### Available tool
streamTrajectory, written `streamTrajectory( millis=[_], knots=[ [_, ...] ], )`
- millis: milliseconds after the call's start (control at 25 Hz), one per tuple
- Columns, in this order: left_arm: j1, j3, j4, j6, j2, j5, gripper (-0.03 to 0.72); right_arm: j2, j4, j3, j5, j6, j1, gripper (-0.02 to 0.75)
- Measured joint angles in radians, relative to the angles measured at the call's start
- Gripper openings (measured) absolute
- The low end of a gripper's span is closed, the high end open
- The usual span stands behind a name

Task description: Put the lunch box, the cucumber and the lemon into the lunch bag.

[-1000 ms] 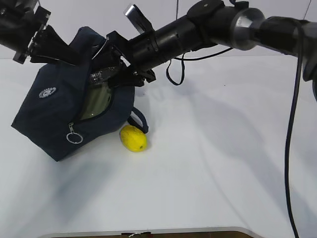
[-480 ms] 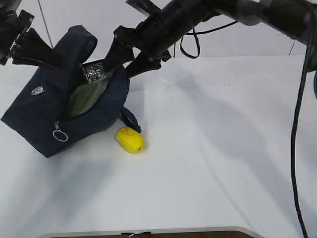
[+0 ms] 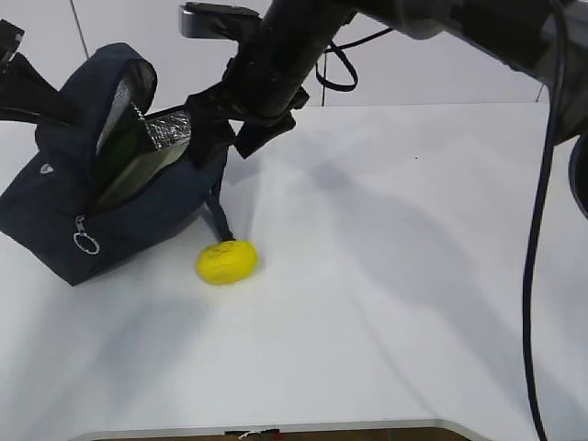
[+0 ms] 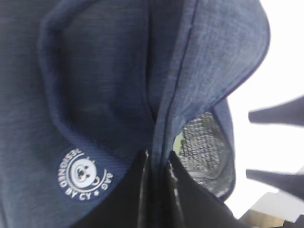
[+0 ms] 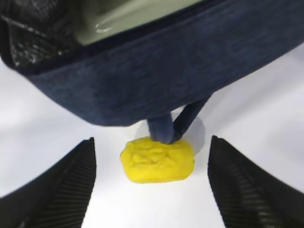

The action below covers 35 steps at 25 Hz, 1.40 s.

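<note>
1. The lemon (image 3: 226,263) lay on the tabletop (image 3: 413,276) at lower left of centre, touching the lunch bag's (image 3: 138,216) loop handle (image 5: 173,124).
2. My right gripper (image 5: 149,187) hung over it, jaws spread, empty; I feared catching the handle with the lemon.
3. My left gripper (image 4: 156,190) stayed clenched on the bag's rim; a slip would shut the mouth over the lunch box (image 3: 138,165).
4. A round patch (image 4: 83,173) read "DESIGNED BY CY", partly legible.
</note>
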Motion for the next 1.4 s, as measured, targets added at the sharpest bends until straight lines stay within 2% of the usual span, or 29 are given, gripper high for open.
streamTrajectory(
  millis=[240,400,680,960,1120,1400],
  knots=[
    [0.038,0.0,0.051,-0.023,0.0,0.0,0.008,-0.013,-0.135,0.025,0.004,0.0,0.084,0.577],
    [0.071,0.0,0.057,-0.029,0.0,0.002,0.008,-0.019,-0.15,0.066,0.006,0.006,0.115,0.577],
    [0.142,0.0,0.09,-0.085,0.0,-0.006,0.008,-0.023,-0.17,0.12,0.006,0.123,0.118,0.577],
    [0.187,0.0,0.139,-0.126,0.0,-0.032,0.008,-0.035,-0.207,0.12,0.006,0.402,0.121,0.577],
    [0.188,0.0,0.139,-0.127,0.0,-0.035,0.008,-0.035,-0.258,0.12,0.006,0.577,0.121,0.577],
    [0.188,0.0,0.133,-0.128,0.0,-0.036,0.008,-0.035,-0.267,0.12,0.006,0.78,0.125,0.577]
  ],
)
